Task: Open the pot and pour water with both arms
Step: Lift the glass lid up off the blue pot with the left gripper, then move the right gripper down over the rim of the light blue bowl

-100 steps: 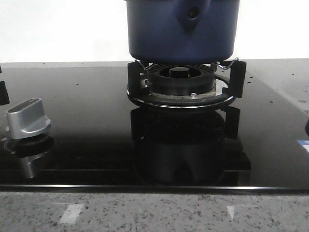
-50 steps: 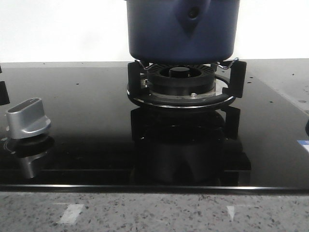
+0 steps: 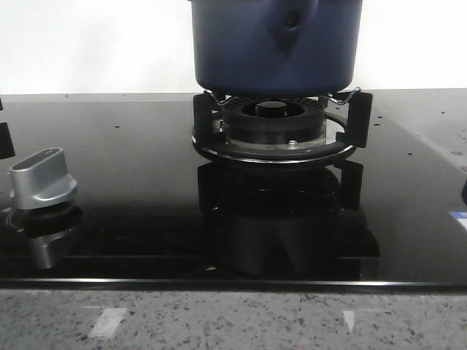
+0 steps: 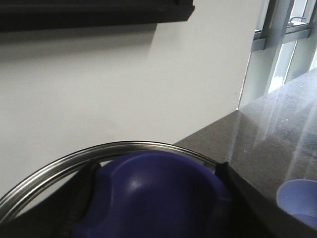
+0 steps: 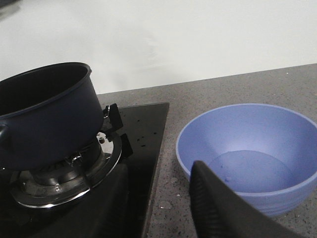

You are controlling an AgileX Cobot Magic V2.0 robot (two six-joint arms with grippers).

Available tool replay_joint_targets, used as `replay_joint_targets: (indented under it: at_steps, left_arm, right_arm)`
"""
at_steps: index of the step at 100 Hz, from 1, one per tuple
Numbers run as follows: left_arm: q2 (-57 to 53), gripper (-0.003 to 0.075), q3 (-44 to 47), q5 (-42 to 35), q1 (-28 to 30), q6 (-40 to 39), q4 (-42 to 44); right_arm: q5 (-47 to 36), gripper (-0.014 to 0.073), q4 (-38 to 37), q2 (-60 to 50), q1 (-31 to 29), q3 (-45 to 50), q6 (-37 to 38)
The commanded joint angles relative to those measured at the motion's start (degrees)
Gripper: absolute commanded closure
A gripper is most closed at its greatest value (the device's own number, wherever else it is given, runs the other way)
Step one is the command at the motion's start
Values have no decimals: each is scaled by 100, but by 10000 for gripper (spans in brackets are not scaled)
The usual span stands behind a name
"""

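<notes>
The dark navy pot (image 3: 276, 44) stands on the gas burner (image 3: 273, 127), its handle mount and small hole facing me. It shows in the right wrist view (image 5: 47, 116) with no lid, its inside dark. My left gripper (image 4: 153, 201) is shut on the blue knob (image 4: 158, 188) of the lid and holds it in the air; the lid's steel rim (image 4: 133, 145) arcs beyond the knob. My right gripper (image 5: 158, 198) is open and empty, low over the counter between the stove edge and the light-blue bowl (image 5: 247, 148). Neither gripper shows in the front view.
The light-blue bowl holds a little water and also shows in the left wrist view (image 4: 298, 203). A silver stove knob (image 3: 42, 179) sits at the front left of the black glass hob (image 3: 131, 160). A grey speckled counter (image 5: 237, 89) lies right of the hob, with a white wall behind.
</notes>
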Motion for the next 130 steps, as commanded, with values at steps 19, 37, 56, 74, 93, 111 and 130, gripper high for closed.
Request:
replay_joint_targets:
  at_steps: [19, 37, 56, 74, 93, 111, 130]
  left_arm:
    - [-494, 511, -201, 963, 789, -390, 73]
    - [-494, 509, -177, 1519, 1316, -867, 667]
    - [-494, 509, -79, 1756, 1754, -867, 947]
    - [-494, 507, 25, 1775, 1921, -867, 911]
    - [-494, 464, 25, 1751, 1921, -867, 911]
    - [-494, 432, 25, 1751, 1921, -867, 911]
    - [-494, 433, 25, 1738, 1921, -867, 911]
  right_arm:
    - [-394, 325, -65, 119, 1, -208, -62]
    - [-394, 325, -65, 119, 1, -208, -62]
    - [-394, 325, -65, 119, 1, -208, -62]
    - [-394, 325, -65, 119, 1, -208, -62]
    - [-394, 325, -65, 119, 1, -208, -62]
    - [-394, 325, -65, 119, 1, -208, -62]
    - [-384, 325, -65, 119, 1, -208, -62]
